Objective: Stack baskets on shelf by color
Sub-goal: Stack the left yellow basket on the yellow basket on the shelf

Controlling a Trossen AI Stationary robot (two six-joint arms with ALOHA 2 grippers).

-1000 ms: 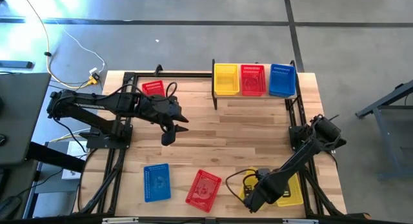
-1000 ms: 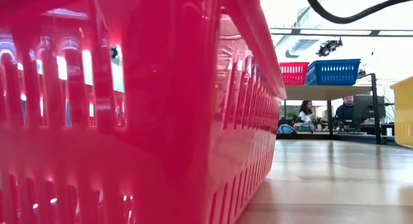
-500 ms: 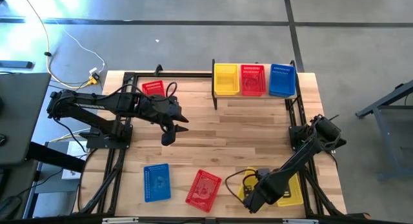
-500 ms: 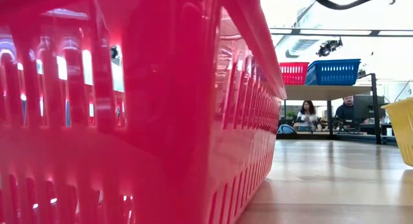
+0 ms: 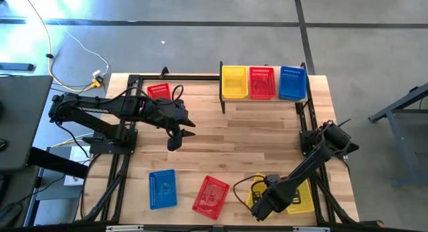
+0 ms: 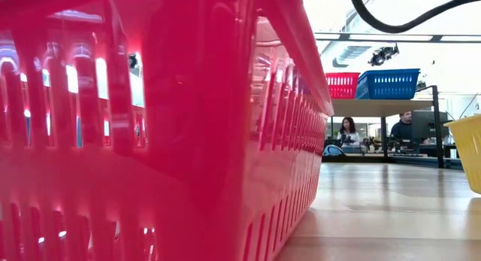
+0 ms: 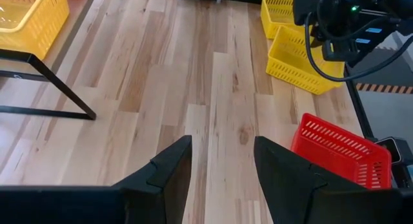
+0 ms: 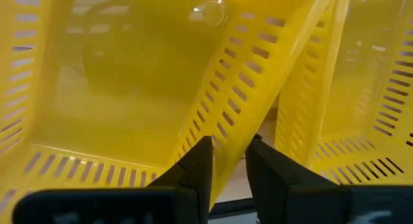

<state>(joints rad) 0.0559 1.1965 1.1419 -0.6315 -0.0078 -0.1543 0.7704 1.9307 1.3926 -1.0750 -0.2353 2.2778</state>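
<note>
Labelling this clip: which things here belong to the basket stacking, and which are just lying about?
Job: shelf; shelved baskets; loose blue basket; loose red baskets; yellow basket in right gripper; idle left gripper.
Lying about: floor cable; people.

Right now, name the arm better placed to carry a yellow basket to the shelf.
Right. The right gripper is clamped on a yellow basket's wall. The left gripper hangs open mid-table, far from it.
</note>
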